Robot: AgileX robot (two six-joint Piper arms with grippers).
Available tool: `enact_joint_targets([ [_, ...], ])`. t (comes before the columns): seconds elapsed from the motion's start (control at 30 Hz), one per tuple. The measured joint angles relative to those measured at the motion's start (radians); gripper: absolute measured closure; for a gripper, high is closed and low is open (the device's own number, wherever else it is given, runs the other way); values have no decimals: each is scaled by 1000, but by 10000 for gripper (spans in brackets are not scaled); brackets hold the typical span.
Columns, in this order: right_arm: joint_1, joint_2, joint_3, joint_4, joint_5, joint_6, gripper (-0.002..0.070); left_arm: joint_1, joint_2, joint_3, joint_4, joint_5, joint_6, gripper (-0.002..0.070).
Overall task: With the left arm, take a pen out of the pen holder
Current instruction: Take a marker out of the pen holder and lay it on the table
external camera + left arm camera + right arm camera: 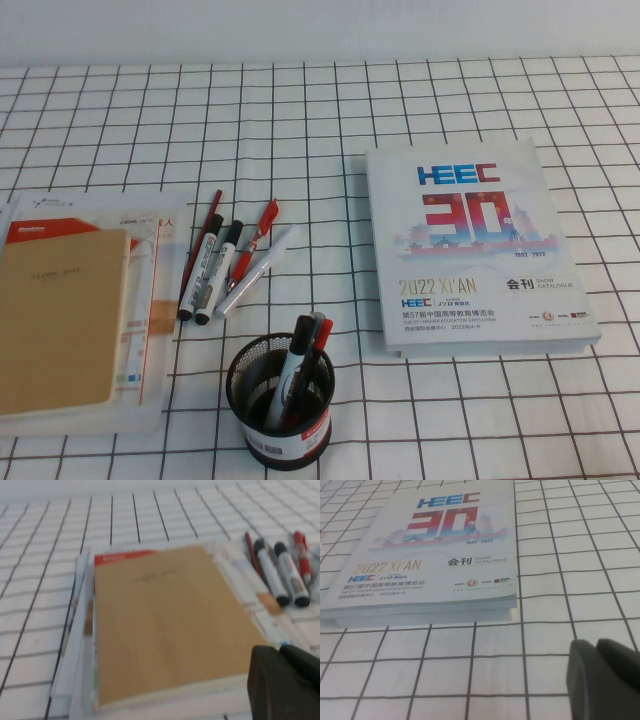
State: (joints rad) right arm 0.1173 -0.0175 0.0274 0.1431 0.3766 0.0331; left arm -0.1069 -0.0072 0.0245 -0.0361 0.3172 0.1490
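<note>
Pen holder (285, 440) stood near, centre; pens (297, 345) upright in it. Loose pens (215, 270) lay just behind, slightly left. Notebook (60, 320) lay at left on folder (150, 215). Catalogue (475, 250) lay right, farther back.

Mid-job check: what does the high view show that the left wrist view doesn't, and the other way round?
Only the high view: the mesh pen holder with its pens, and the HEEC catalogue. Only the left wrist view: the left hand, shut, by a corner of the tan notebook. Both: that notebook, the loose pens beside it, the checked cloth. The right hand shows in neither, only in its own view, near the catalogue.
</note>
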Motion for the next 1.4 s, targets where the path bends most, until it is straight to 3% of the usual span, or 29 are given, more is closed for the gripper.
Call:
enact_joint_targets([
  [0.17, 0, 0, 0, 0, 0, 0, 691, 0, 0, 0, 15, 69, -2, 678],
  [1.4, 0, 0, 0, 0, 0, 0, 691, 0, 0, 0, 21, 69, -7, 678],
])
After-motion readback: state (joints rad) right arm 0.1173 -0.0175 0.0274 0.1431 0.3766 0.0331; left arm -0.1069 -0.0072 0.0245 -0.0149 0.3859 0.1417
